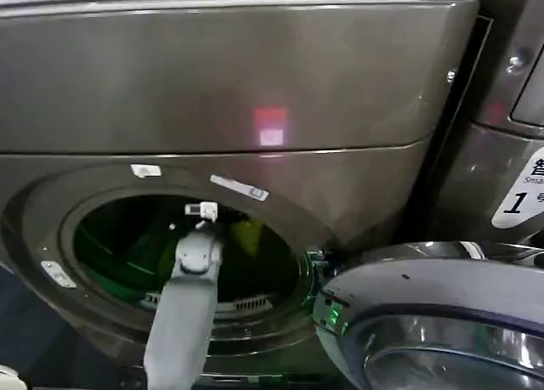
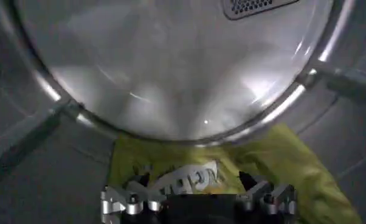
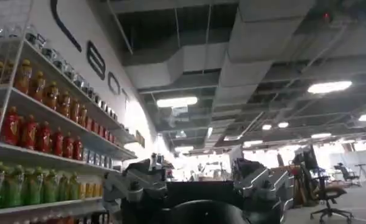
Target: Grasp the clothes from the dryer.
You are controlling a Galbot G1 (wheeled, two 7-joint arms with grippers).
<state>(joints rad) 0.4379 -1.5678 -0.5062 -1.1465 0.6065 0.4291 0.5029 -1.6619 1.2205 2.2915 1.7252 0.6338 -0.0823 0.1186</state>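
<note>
Left tool [image 2: 198, 198] reaches into the dark grey-brown metallic dryer [image 1: 255, 84].
Its fingers spread just above the yellow-green fabric garment [image 2: 274, 161]; I'd sink deeper, then pinch a thick fold.

The left arm [image 1: 183, 313] is a smooth grey tube ending in a rounded wrist joint. The left gripper [image 2: 198, 198] has black fingertips and silvery linkages with small screws on a black base.
</note>
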